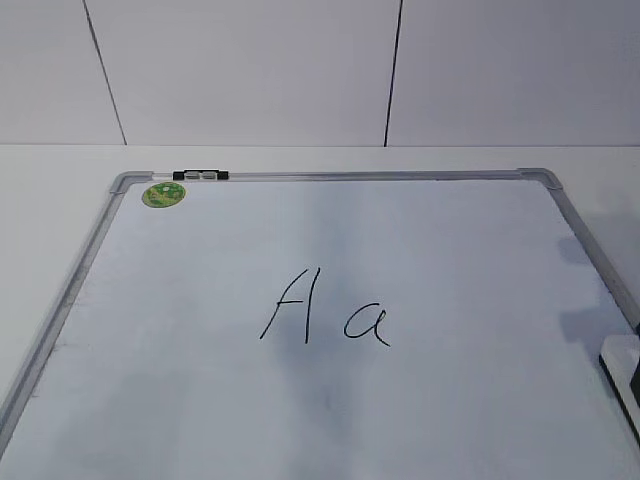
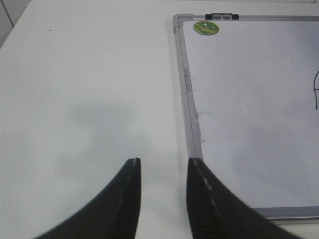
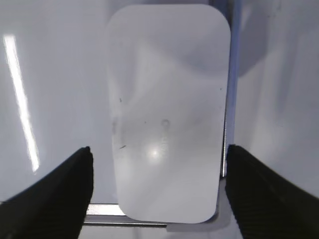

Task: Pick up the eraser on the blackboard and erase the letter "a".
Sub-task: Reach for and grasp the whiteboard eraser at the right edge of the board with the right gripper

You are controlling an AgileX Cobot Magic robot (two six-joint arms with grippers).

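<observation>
The blackboard (image 1: pixel 200 380) is a white board with a silver frame, lying flat on the table. The small cursive letter "a" (image 1: pixel 366 325) is in its middle, right of a taller slanted "A" (image 1: pixel 291 305). The eraser (image 3: pixel 167 109), a flat white rounded block, lies at the board's near right corner over the frame; its edge shows in the exterior view (image 1: pixel 623 372). My right gripper (image 3: pixel 158 159) is open, its fingers apart on either side of the eraser, not touching it. My left gripper (image 2: pixel 163 167) is open and empty over the table, left of the board's frame (image 2: pixel 192 119).
A round green sticker (image 1: pixel 163 194) and a small black-and-white clip (image 1: pixel 200 175) sit at the board's far left corner. White table (image 2: pixel 79 89) lies left of the board. A white panelled wall (image 1: pixel 300 70) stands behind.
</observation>
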